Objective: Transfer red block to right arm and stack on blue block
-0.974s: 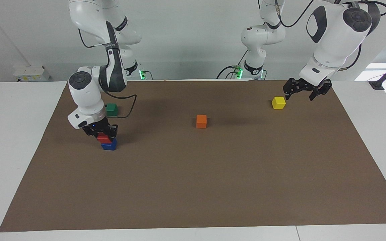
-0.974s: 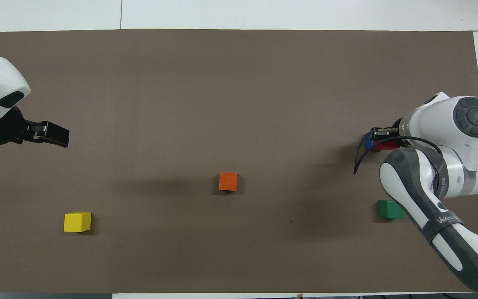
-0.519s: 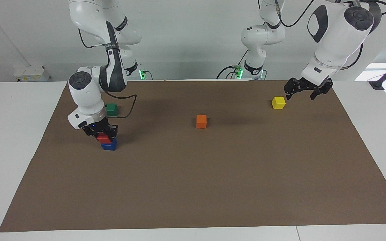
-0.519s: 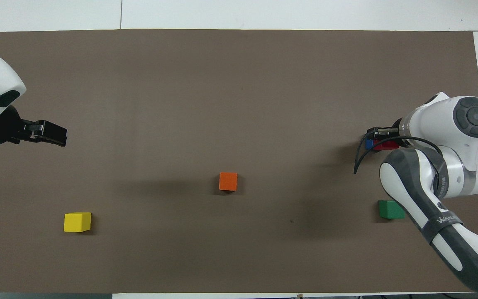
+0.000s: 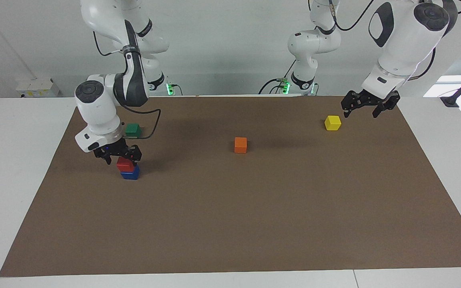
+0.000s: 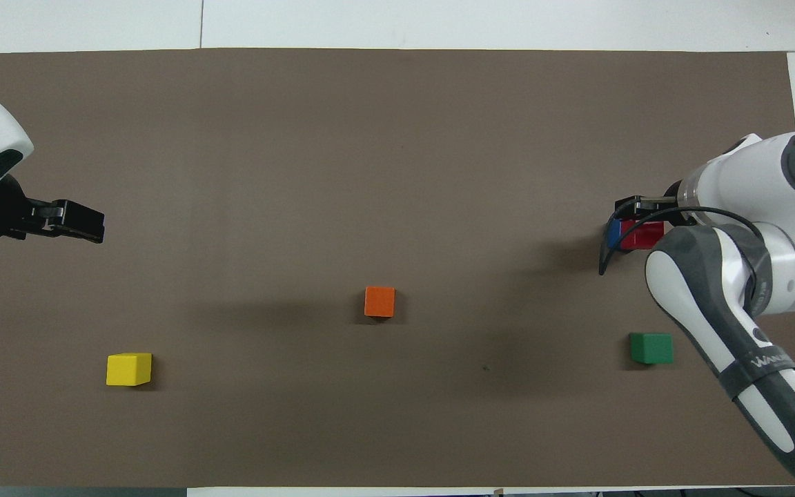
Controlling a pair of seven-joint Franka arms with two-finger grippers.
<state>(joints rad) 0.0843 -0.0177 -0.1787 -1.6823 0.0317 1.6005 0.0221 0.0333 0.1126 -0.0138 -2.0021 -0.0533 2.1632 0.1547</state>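
Both fingers sets released (right fingers (image 5: 121, 158) over red block (image 5: 125, 164), atop blue block (image 5: 130, 174)).

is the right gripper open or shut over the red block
Open. The right gripper sits just above the red block, fingertips spread apart and off its sides; the block rests on the blue block.

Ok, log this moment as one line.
stage: release | red block on blue block | right gripper open, over stack | left gripper open, waiting high above table
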